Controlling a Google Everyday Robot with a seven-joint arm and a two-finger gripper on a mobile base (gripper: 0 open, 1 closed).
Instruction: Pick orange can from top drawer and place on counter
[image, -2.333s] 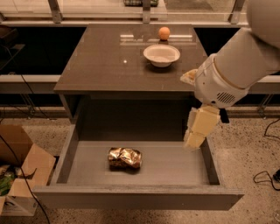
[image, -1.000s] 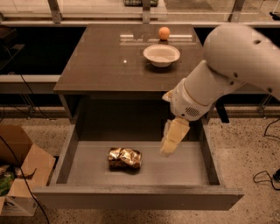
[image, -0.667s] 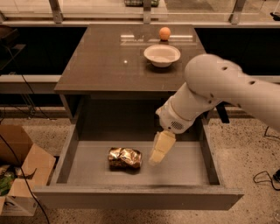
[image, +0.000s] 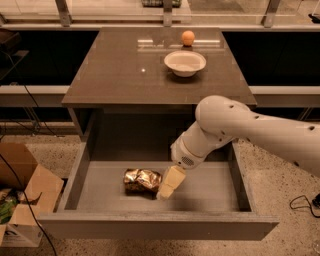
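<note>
gripper (image: 169, 185): inside top drawer (image: 210, 189), covering right end of orange can (image: 141, 180)
arm (image: 260, 129): cut by right edge

Dim, warm indoor light falls from above. The glossy counter (image: 115, 75) carries pale glare streaks beside the white bowl (image: 185, 62). The top drawer (image: 210, 187) has an evenly lit floor and a recess behind it in deep shadow. The gripper (image: 169, 184) sits pale inside the drawer, just beside the glinting orange can (image: 141, 180).

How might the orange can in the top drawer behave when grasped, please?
The orange can looks crumpled, so it is probably light and yielding. It lies on its side, but its dents likely stop it rolling. The hand hangs close beside it.
</note>
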